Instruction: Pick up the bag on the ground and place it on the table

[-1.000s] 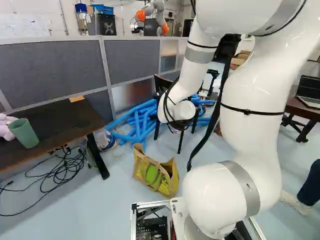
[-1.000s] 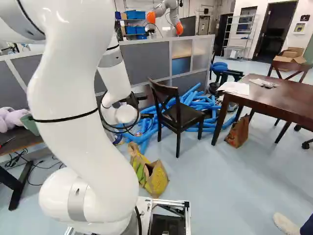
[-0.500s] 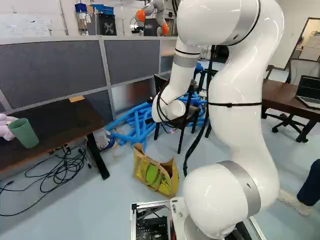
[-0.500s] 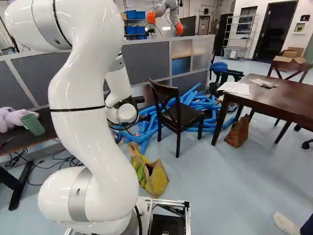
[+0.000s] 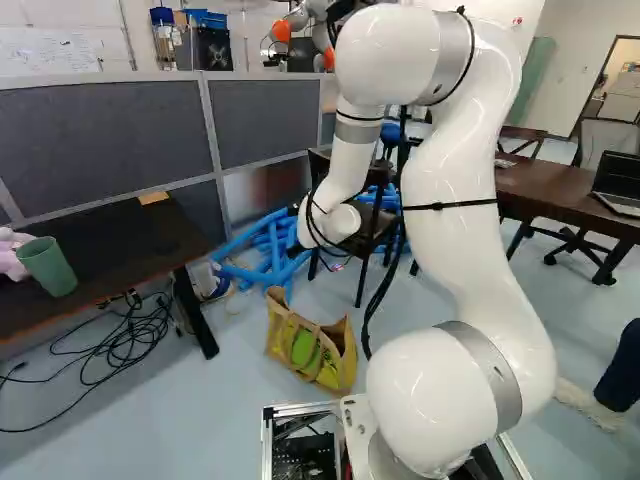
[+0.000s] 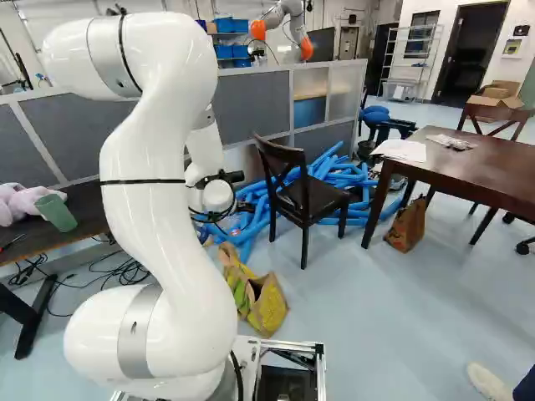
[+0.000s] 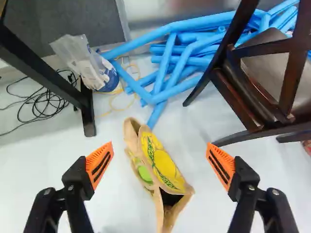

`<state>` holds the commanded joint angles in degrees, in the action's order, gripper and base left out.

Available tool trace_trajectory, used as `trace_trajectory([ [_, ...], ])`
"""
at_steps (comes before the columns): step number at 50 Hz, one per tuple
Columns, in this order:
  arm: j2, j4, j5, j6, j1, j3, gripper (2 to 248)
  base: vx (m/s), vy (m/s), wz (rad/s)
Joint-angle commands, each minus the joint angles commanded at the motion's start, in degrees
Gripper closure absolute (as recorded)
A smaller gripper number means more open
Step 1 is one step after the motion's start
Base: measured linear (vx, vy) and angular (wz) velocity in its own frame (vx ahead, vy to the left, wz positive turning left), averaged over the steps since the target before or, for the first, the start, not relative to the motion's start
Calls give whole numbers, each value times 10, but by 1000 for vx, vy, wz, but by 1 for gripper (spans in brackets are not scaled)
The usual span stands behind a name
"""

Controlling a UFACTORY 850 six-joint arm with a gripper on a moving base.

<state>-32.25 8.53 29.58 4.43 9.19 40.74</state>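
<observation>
At the left of the left base view, a dark table (image 5: 125, 232) held a green cup (image 5: 48, 266). Then came the tan and yellow bag (image 5: 312, 352), sitting on the floor (image 5: 225, 410). Next was the white arm (image 5: 455, 220). In the wrist view, its end effector (image 7: 160, 144) was spread wide, and the bag was ahead, between the orange pads (image 7: 99, 165) but free of them. Farthest right was another dark table (image 5: 560, 192); I couldn't tell which one was meant. The job seemed to be at its first part, reaching for the bag. Next, the end effector likely needed to go down, line up with the bag's top and squeeze.
</observation>
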Motion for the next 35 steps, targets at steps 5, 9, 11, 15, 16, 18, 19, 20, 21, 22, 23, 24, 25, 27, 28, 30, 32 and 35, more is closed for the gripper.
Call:
trace_trajectory([
  [5,-11,0,-4,29,0,5,3,0,0,0],
  [9,-19,0,-9,52,0,9,3,0,0,0],
  [11,-23,0,-12,64,0,12,3,0,0,0],
  [15,-32,0,-18,88,0,16,3,0,0,0],
  [16,-34,0,-20,94,0,17,3,0,0,0],
  [18,-38,0,-23,106,0,19,3,0,0,0],
  [19,-40,0,-25,112,0,20,3,0,0,0],
  [20,-43,0,-26,118,0,21,3,0,0,0],
  [21,-45,0,-28,124,0,23,3,0,0,0],
  [22,-47,0,-30,130,0,24,3,0,0,0],
  [23,-49,0,-31,137,0,25,3,0,0,0],
  [24,-51,0,-32,142,0,26,3,0,0,0],
  [25,-53,0,-34,148,0,27,3,0,0,0],
  [27,-58,0,-36,161,0,30,3,0,0,0],
  [28,-60,0,-38,165,0,31,3,0,0,0],
  [30,-64,0,-40,172,0,33,3,0,0,0],
  [32,-69,0,-43,177,0,35,3,0,0,0],
  [35,-75,0,-46,181,0,39,3,0,0,0],
])
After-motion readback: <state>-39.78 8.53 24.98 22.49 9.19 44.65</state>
